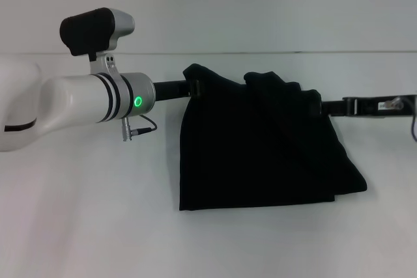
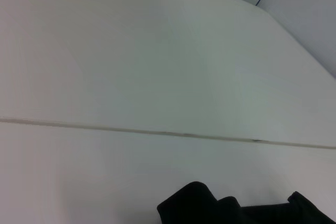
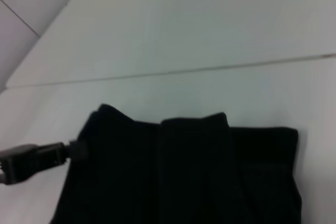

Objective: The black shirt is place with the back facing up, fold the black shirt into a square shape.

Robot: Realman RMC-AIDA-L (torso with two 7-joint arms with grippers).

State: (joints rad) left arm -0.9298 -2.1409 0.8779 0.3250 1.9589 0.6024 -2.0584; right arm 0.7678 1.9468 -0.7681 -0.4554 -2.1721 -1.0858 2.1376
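While we look down from the head view, the black shirt (image 1: 260, 141) lies mid-frame on the white table (image 1: 85, 226). Our left gripper (image 1: 190, 87) pinches its upper left corner; our right gripper (image 1: 324, 107) clamps its upper right corner.

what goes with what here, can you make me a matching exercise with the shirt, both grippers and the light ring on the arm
Column one:
1. black shirt
2. left gripper
3. right gripper
4. light ring

Column two:
a. glowing green on the left arm's wrist
b. at the shirt's top right corner
c. lying on the white table
d. at the shirt's top left corner

Pairs: 1-c, 2-d, 3-b, 4-a
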